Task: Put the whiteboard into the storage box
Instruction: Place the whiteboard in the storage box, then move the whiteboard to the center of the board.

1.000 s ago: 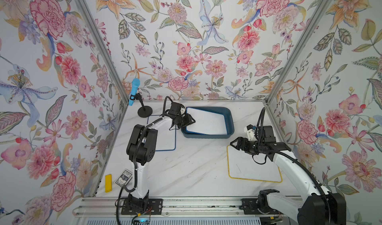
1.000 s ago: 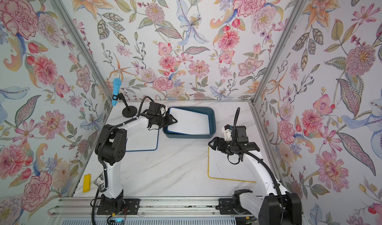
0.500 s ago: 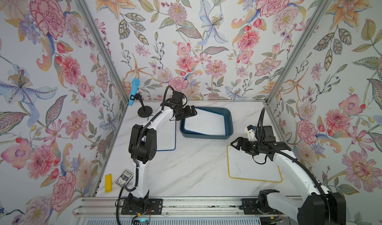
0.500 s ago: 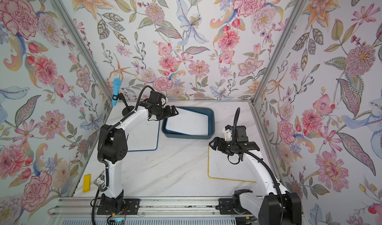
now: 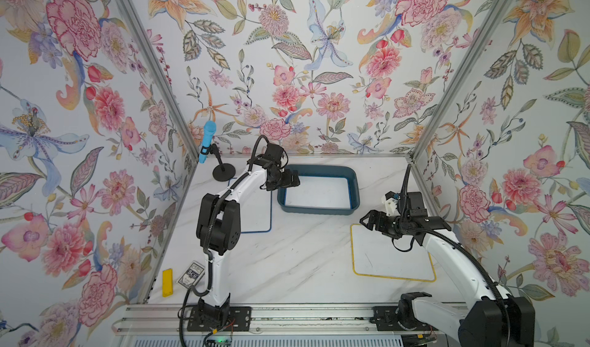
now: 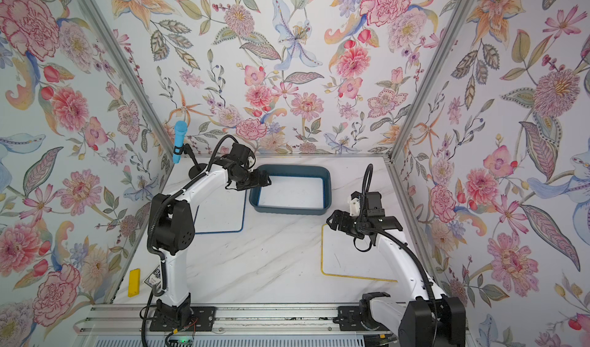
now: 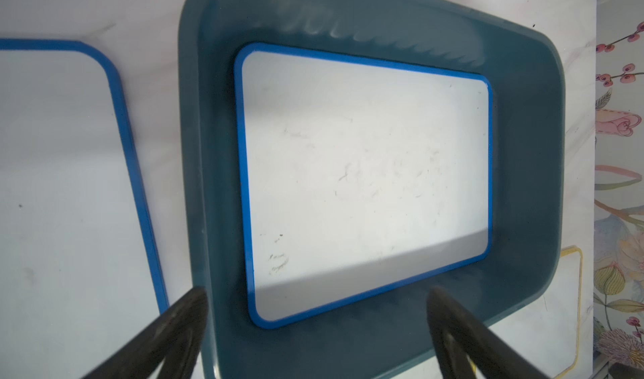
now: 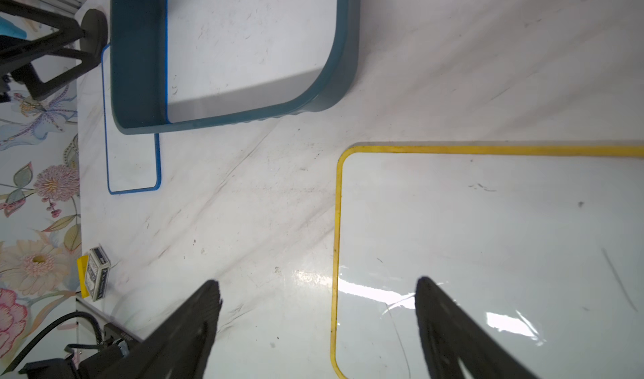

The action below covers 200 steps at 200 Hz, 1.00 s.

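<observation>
Your left claw [image 7: 317,292] hangs above the left rim of the storage box [image 5: 316,212]. Its two dark fingers [image 7: 181,325] are spread wide, with nothing between them. Your right claw [image 8: 317,281] is well apart from the box, to the box's right and toward the arm bases. Its fingers [image 8: 449,328] also stand apart and hold nothing. One finger is over the corner of a yellow-edged whiteboard [image 5: 383,253] and the other is over bare table.

A white marbled table [image 5: 303,259] carries everything. The box is a shallow dark teal bin with rounded corners and sloped walls.

One blue-edged whiteboard [image 7: 366,171] already lies flat on the floor of the box. It fills most of that floor, and its blue edge runs close to the walls all round. Faint pen smudges mark its white face.

The yellow-edged whiteboard lies flat on the table, apart from the box.

A second blue-edged whiteboard [image 5: 255,214] lies flat on the table just beside the box's left wall. The left wrist view shows a thin strip of table between them. Your left arm covers part of this board in both top views.

Beyond the box's left far corner, a bright blue microphone [image 5: 206,141] leans on a black stand with a round base.

Well away from the box, to its left and toward the arm bases, a small pack of cards [image 5: 191,273] sits near the table's edge. A small yellow block [image 5: 167,282] lies just beside the pack, on the side away from the box.
</observation>
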Available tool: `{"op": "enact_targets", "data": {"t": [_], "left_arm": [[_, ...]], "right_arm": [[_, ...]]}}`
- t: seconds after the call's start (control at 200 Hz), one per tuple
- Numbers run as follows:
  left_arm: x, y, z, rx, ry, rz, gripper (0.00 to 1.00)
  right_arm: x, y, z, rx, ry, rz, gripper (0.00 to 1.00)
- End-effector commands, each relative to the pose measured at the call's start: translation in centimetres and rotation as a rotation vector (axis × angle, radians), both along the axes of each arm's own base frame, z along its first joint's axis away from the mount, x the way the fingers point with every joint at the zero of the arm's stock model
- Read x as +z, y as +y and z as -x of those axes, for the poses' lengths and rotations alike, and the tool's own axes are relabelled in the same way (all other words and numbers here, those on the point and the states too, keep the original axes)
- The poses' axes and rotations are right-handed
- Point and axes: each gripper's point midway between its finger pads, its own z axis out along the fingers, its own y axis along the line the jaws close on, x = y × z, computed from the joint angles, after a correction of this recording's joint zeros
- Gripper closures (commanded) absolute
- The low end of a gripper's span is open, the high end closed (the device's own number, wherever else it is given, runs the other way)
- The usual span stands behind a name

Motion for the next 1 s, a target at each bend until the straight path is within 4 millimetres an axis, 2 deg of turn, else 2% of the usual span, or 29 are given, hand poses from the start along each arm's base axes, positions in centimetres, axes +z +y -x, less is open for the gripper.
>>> {"op": "enact_targets", "data": {"t": [0.0, 0.165, 0.265, 0.28, 0.36, 0.495, 0.636, 0.741, 0.831, 0.916, 0.996], "left_arm": [[3.8, 0.1, 2.7, -0.041, -0.087, -0.025, 0.0], [3.4, 0.3, 8.3, -0.049, -0.095, -0.008, 0.01], [2.1, 0.3, 11.9, -0.045, -0.078, 0.007, 0.01], [2.8, 0.3, 12.5, -0.045, -0.095, 0.02, 0.01], [2.2, 0.2, 15.0, -0.035, -0.084, 0.057, 0.01], [0.3, -0.4, 18.5, -0.032, -0.042, 0.119, 0.02], [-2.0, -2.2, 21.0, -0.068, 0.007, 0.163, 0.02], [-2.7, -3.8, 22.1, -0.105, 0.02, 0.194, 0.02], [-3.0, -4.4, 22.6, -0.116, 0.03, 0.228, 0.02], [-3.4, -4.5, 22.7, -0.118, 0.037, 0.236, 0.02], [-3.7, -4.5, 22.8, -0.124, 0.043, 0.235, 0.02]], "right_arm": [[-0.1, -3.4, 0.2, -0.095, 0.025, 0.125, 0.12], [-2.2, -8.2, 1.7, -0.296, 0.119, 0.178, 0.11], [-3.2, -10.8, 2.8, -0.412, 0.155, 0.211, 0.09], [-3.4, -11.4, 3.0, -0.433, 0.161, 0.219, 0.08], [-4.0, -13.7, 3.9, -0.523, 0.184, 0.253, 0.07], [-4.4, -16.1, 4.3, -0.619, 0.219, 0.279, 0.06], [-5.3, -19.0, 5.0, -0.706, 0.282, 0.383, 0.05], [-6.3, -20.3, 5.4, -0.74, 0.327, 0.397, 0.06], [-6.2, -22.0, 5.7, -0.782, 0.32, 0.472, 0.07], [-6.2, -22.3, 4.9, -0.76, 0.29, 0.462, 0.07], [-7.0, -21.9, 4.2, -0.731, 0.303, 0.418, 0.07]]}}
